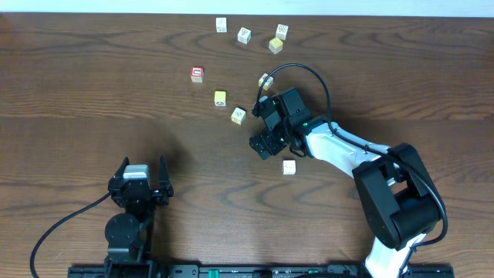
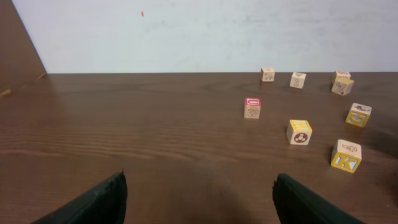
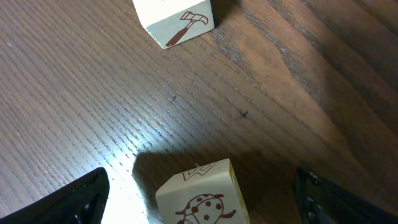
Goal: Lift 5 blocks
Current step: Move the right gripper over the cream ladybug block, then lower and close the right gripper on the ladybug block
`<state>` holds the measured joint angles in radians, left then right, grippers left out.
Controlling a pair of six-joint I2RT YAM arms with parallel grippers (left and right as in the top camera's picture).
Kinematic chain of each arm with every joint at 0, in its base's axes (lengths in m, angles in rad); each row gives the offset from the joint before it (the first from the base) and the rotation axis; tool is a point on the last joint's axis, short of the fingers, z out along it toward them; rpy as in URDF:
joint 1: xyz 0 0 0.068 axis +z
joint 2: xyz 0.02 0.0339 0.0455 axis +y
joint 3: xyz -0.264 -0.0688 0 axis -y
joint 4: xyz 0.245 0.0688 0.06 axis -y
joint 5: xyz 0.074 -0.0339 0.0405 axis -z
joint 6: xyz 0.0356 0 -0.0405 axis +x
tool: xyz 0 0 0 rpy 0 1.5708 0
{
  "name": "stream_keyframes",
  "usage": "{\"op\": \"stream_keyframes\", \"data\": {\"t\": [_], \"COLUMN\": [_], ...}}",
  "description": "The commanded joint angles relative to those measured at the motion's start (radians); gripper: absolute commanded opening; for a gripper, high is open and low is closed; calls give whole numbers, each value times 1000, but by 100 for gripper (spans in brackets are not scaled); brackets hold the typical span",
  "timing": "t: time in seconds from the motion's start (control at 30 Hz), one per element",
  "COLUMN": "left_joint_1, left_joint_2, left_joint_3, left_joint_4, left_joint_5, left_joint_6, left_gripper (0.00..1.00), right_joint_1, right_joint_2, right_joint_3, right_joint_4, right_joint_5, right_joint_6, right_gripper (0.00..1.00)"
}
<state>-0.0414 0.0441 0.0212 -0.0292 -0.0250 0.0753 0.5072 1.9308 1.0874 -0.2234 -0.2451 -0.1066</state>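
Small wooden blocks lie scattered over the far half of the brown table (image 1: pixel 93 93). My right gripper (image 1: pixel 257 126) hangs low with its jaws wide open. In the right wrist view a cream block with a ladybug and a W (image 3: pixel 199 196) sits on the wood between the two fingers (image 3: pixel 84 199), with a gap on each side. A cream block with a hammer picture (image 3: pixel 177 18) lies beyond it. Overhead, the block nearest that gripper (image 1: pixel 238 115) is just to its left. My left gripper (image 1: pixel 143 160) stands open and empty at the near left, far from every block.
A red-faced cube (image 1: pixel 197 74) and a yellow-topped one (image 1: pixel 220 97) lie left of the right gripper. Several more cubes sit near the far edge (image 1: pixel 244 35). One lies by the right arm's cable (image 1: pixel 265 80), another beside the forearm (image 1: pixel 289 167).
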Motion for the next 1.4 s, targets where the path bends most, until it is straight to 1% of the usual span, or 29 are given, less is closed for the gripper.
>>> {"op": "stream_keyframes", "data": {"t": [0.0, 0.1, 0.2, 0.27, 0.37, 0.47, 0.57, 0.8, 0.97, 1.1, 1.3, 1.37], "left_joint_1": [-4, -4, -4, -4, -4, -4, -4, -4, -4, -4, -4, -4], "left_joint_2": [-2, -2, -2, -2, -2, -2, -2, -2, -2, -2, -2, -2], "left_joint_3": [-17, -17, -17, -17, -17, -17, -17, -17, -17, -17, -17, -17], "left_joint_4": [-41, -42, -41, -41, -42, -42, -41, -41, -42, -41, -41, -41], "left_joint_5": [-11, -11, -11, -11, -11, -11, -11, -11, -11, -11, -11, -11], "left_joint_6": [-8, -8, -8, -8, -8, -8, -8, -8, -8, -8, -8, -8], "left_gripper": [75, 75, 75, 76, 76, 75, 76, 75, 75, 76, 75, 75], "right_joint_1": [-9, -9, -9, -9, -9, -9, -9, -9, -8, -8, -8, -8], "right_joint_2": [18, 18, 18, 18, 18, 18, 18, 18, 18, 18, 18, 18], "right_joint_3": [18, 19, 24, 31, 44, 60, 85, 155, 162, 162, 161, 161], "right_joint_4": [-5, -7, -23, -37, -57, -72, -92, -169, -209, -252, -285, -285], "right_joint_5": [-18, -18, -18, -15, 0, 12, 13, 45, 58, 57, 57, 57], "right_joint_6": [-5, -7, -8, -8, -8, -8, -8, -7, -8, -42, -67, -67], "right_gripper": [85, 76, 64, 61, 50, 43, 42, 44, 49, 53, 50, 46]}}
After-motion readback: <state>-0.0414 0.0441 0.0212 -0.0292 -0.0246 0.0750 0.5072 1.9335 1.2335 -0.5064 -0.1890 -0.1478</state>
